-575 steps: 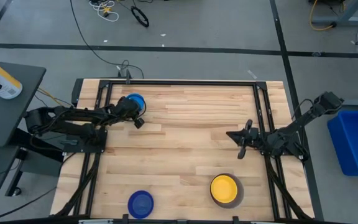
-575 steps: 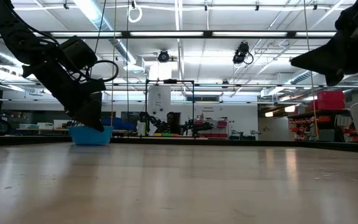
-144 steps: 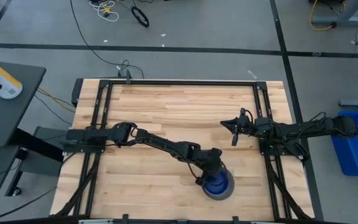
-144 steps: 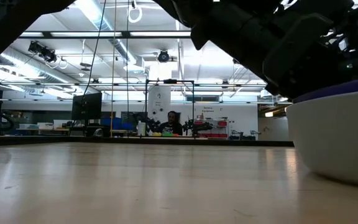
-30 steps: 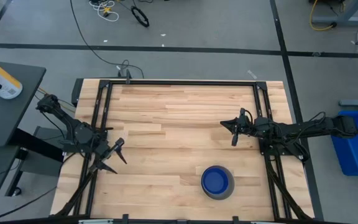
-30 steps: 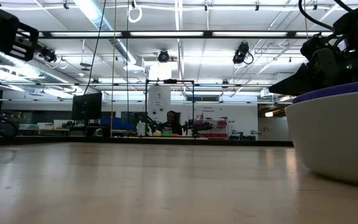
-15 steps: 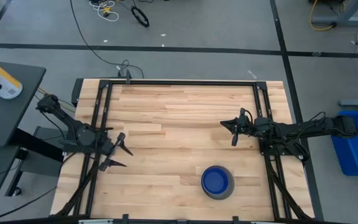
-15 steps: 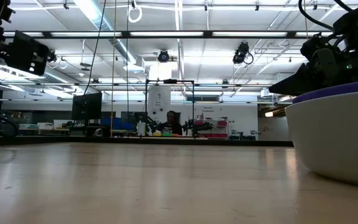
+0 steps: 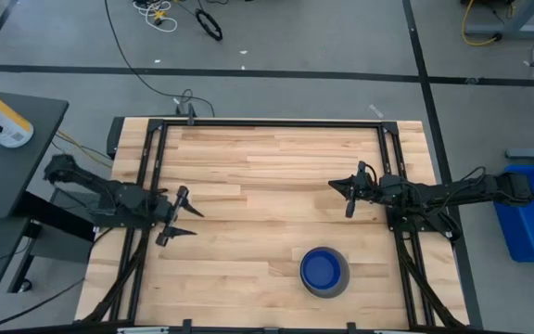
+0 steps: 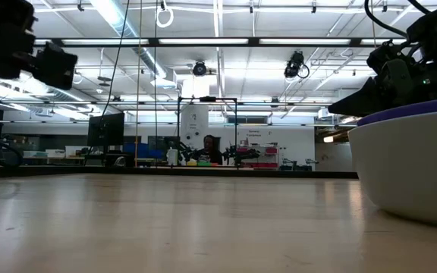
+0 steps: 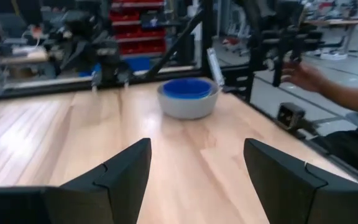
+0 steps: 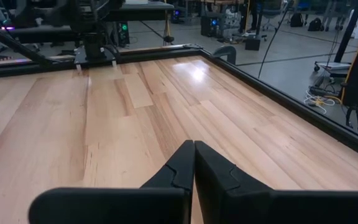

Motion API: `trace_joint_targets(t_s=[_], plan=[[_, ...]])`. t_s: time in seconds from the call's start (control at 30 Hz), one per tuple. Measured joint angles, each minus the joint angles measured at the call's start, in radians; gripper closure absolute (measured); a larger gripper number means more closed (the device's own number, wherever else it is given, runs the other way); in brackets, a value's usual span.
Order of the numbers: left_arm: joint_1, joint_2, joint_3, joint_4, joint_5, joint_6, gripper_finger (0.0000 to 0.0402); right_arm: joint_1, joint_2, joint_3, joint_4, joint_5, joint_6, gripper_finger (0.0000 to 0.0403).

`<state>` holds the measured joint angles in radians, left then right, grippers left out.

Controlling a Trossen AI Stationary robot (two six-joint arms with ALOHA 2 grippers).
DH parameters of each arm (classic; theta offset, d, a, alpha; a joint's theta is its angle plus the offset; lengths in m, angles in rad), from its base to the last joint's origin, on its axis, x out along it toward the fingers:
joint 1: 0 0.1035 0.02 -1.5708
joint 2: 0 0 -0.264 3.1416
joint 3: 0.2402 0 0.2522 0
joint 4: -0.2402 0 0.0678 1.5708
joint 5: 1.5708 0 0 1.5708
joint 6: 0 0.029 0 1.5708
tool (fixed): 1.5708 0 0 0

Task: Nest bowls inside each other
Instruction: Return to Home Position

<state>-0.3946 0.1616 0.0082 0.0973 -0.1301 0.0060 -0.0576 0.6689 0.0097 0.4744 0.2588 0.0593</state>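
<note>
The bowls stand nested in one stack near the table's near right: a grey bowl [image 9: 325, 274] on the wood with a dark blue bowl [image 9: 322, 269] inside it. The left wrist view shows the grey bowl [image 11: 188, 106] and the blue one [image 11: 187, 88] in it. In the low view the grey bowl's wall [image 10: 412, 171] fills the right side. My left gripper [image 9: 184, 215] hovers open at the table's left edge, far from the stack. My right gripper [image 9: 351, 197] is shut at the right side, above and beyond the stack.
Black frame rails [image 9: 151, 176] run along the table's left, far and right edges. A person's hand [image 11: 309, 76] shows beyond the table in the left wrist view. Bare wood [image 9: 267, 176] spreads across the table's middle and far half.
My left gripper has swung at the table's left edge from pointing toward the near side round toward the right and a little toward the far edge, staying open. The bowl stack and my right arm have kept still over the last second.
</note>
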Motion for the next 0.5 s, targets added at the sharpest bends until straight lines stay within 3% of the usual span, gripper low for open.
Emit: trace_joint_targets(t_s=[0.23, 0.5], plan=[[0.229, 0.000, 0.000, -0.017, 0.205, -0.020, 0.0138, 0.000, 0.000, 0.000, 0.000, 0.000, 0.000, 0.0384], [0.291, 0.000, 0.000, 0.025, 0.229, -0.016, 0.0138, 0.000, 0.000, 0.000, 0.000, 0.000, 0.000, 0.0384]])
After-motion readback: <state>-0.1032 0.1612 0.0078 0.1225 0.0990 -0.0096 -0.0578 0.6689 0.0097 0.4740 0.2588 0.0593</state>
